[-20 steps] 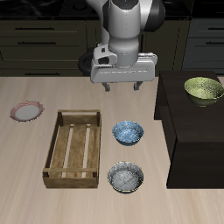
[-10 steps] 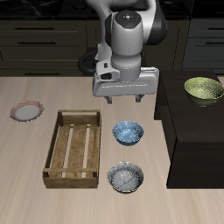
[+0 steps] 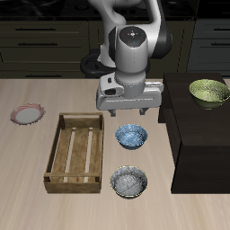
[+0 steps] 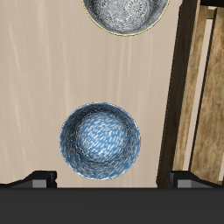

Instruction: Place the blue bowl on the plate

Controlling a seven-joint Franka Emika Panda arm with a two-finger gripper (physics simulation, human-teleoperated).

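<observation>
The blue bowl (image 3: 131, 137) sits on the table beside the wooden crate; the wrist view shows its light blue mottled inside (image 4: 100, 141). My gripper (image 3: 131, 111) hangs open just above and slightly behind it, holding nothing; only the fingertips (image 4: 39, 178) show at the frame's edge in the wrist view. The plate (image 3: 28, 114), pink-rimmed with a pale centre, lies far off on the other side of the crate, near the table's edge.
A wooden slatted crate (image 3: 77, 151) stands between the blue bowl and the plate. A greyer gold-rimmed bowl (image 3: 130, 181) lies nearer the table's front edge. A yellow-green bowl (image 3: 208, 92) rests on a dark raised block (image 3: 198, 135).
My gripper has come down and forward toward the blue bowl over the last second. The bowls, crate and plate have not moved.
</observation>
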